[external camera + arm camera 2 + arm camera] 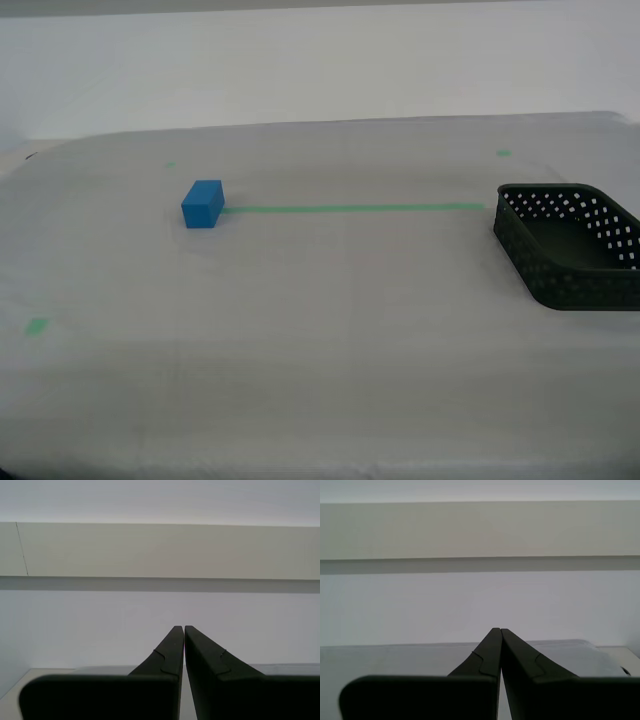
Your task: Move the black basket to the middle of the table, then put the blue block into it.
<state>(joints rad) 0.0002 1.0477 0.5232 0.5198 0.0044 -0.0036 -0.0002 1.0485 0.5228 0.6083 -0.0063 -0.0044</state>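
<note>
Starting state: black basket (570, 245) sat at exterior view's right edge of table (320, 380), blue block (203, 204) well apart; first gripper (496, 630) and second gripper (180, 628) closed, empty. Basket judged light, stiff; grasp a wall rim

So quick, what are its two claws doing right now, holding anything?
My first gripper: closed, holding nothing.
My second gripper: closed, holding nothing.

Blue block (203, 204) at tape end; black basket (571, 245) exterior view's right.
</note>
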